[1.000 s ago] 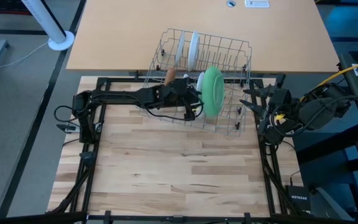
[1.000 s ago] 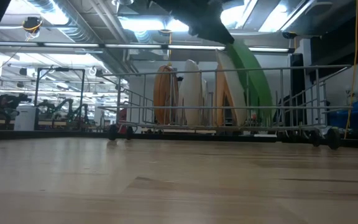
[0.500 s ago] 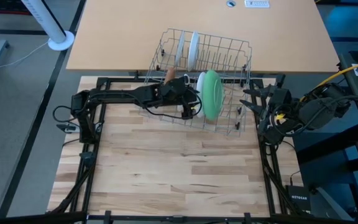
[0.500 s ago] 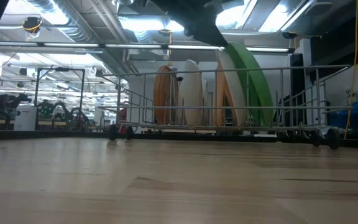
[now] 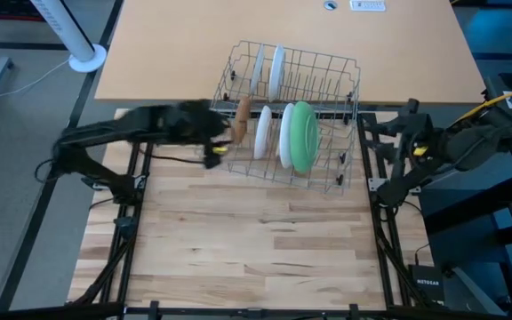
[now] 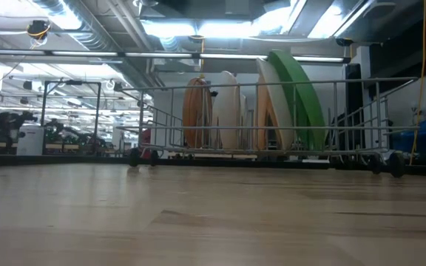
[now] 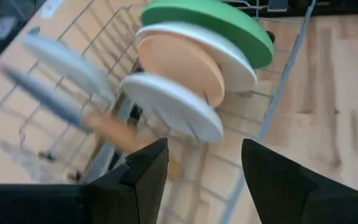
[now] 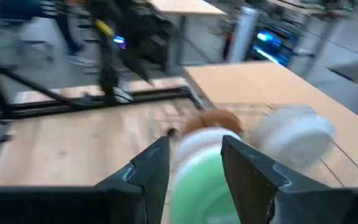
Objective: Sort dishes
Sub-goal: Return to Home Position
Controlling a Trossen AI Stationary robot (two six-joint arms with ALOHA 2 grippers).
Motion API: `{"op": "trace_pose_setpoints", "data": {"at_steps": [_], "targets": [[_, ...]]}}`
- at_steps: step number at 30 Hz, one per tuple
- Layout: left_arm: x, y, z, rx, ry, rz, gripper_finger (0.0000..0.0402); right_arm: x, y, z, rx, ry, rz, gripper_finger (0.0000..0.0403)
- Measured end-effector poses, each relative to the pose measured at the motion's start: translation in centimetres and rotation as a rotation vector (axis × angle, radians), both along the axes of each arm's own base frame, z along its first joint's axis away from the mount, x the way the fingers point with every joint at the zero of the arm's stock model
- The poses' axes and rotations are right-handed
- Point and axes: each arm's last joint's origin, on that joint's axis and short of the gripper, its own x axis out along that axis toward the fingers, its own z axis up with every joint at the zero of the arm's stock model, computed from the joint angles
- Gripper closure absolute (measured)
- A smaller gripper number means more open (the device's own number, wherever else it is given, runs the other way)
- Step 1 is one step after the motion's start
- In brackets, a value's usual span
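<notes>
Several plates stand on edge in the grey wire rack [image 5: 332,164]. The near row holds a large light green plate [image 5: 304,135], a white plate [image 5: 285,133], another white plate [image 5: 263,132] and a brown plate [image 5: 243,114]. Two white plates [image 5: 276,69] stand in the far row. The left wrist view also shows a tan plate [image 7: 179,59] between the white ones. My left gripper [image 5: 219,142] is open and empty, just left of the rack. My right gripper [image 5: 373,132] is open and empty at the rack's right end. Neither gripper shows in the low view.
The rack straddles the seam between the wooden work table [image 5: 256,240] and the tan table [image 5: 283,27] behind it. A white lamp base [image 5: 87,60] stands at the far left. A black frame [image 5: 132,204] runs along the work table's edges.
My left gripper has drawn back fast from the green plate toward the table's left edge, out of the rack. The green plate has stayed on edge in the rack and stands a little more upright. My right gripper has moved only a little.
</notes>
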Motion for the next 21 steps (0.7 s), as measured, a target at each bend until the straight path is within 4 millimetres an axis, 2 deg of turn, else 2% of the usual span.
{"op": "trace_pose_setpoints", "data": {"at_steps": [4, 8, 12, 16, 21], "targets": [[-4.6, -1.4, 0.7, -0.058, -0.056, 0.016, 0.0208, 0.5, 0.2, -3.3, -0.025, 0.055, -0.114, 0.0251], [-8.2, -3.1, -1.0, -0.091, -0.126, -0.036, 0.0208, 1.8, 1.2, -7.7, -0.027, 0.122, -0.157, 0.0251], [-11.3, -4.2, -4.1, -0.122, -0.234, -0.084, 0.0208, 2.5, 1.7, -11.8, -0.015, 0.163, -0.204, 0.0251], [-13.6, -4.6, -8.1, -0.144, -0.31, -0.115, 0.0208, 2.9, 2.0, -15.9, 0.004, 0.15, -0.278, 0.0251], [-15.1, -4.7, -13.5, -0.153, -0.43, -0.142, 0.0208, 2.9, 2.0, -20.9, 0.053, 0.128, -0.351, 0.0251]]}}
